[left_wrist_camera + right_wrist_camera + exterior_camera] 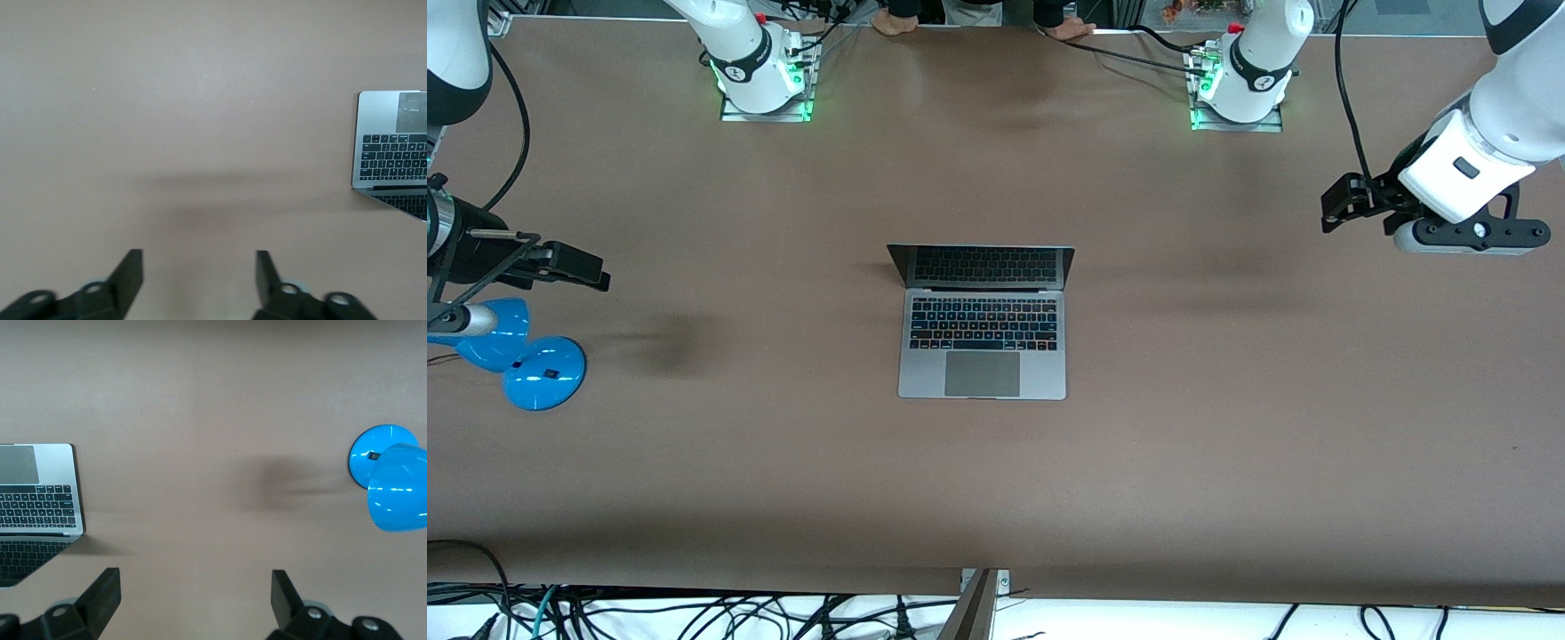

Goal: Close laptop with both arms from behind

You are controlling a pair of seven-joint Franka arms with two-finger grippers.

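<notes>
The silver-grey laptop (pixel 983 356) lies in the middle of the brown table, its lid up and its dark screen (pixel 985 265) mirroring the black keys. The same laptop (pixel 390 147) shows at the edge of the left wrist view, and the laptop (pixel 40 493) also shows in the right wrist view. My left gripper (pixel 1334 206) hangs above the table at the left arm's end, well clear of the laptop. It is open (pixel 199 260) over bare table. My right gripper (pixel 596 271) hovers at the right arm's end, open (pixel 195 580) with nothing between its fingers.
A blue desk lamp (pixel 543 373) stands under the right arm, and the lamp (pixel 390 483) shows in the right wrist view. Both green-lit arm bases (pixel 765 84) (pixel 1236 89) sit farthest from the front camera. A person's hands (pixel 894 22) rest there. Cables (pixel 694 613) lie below the nearest table edge.
</notes>
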